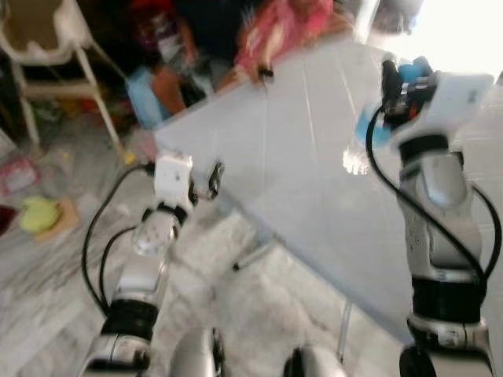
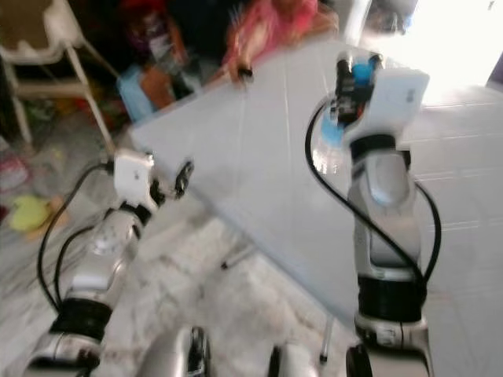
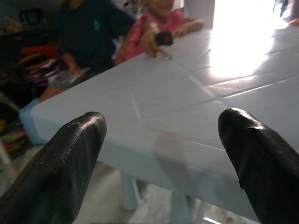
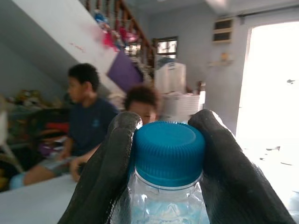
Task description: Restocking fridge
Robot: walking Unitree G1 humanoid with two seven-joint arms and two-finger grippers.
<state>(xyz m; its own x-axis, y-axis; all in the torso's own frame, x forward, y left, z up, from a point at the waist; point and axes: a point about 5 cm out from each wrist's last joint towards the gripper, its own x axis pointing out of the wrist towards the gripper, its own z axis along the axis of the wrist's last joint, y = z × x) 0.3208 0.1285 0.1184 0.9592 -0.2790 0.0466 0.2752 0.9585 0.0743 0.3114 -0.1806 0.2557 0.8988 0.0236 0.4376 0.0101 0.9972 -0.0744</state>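
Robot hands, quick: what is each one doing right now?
Left gripper: open, empty, by the table edge.
Right gripper: shut on the bottle, at its blue cap.

A pale plastic table (image 1: 314, 181) stands on a marbled grey floor (image 1: 259, 306), two people (image 4: 88, 121) sitting at its far side, a white chair (image 1: 55, 47) nearby, a staircase (image 4: 70, 37) behind and glaring daylight from a doorway (image 4: 271, 93).
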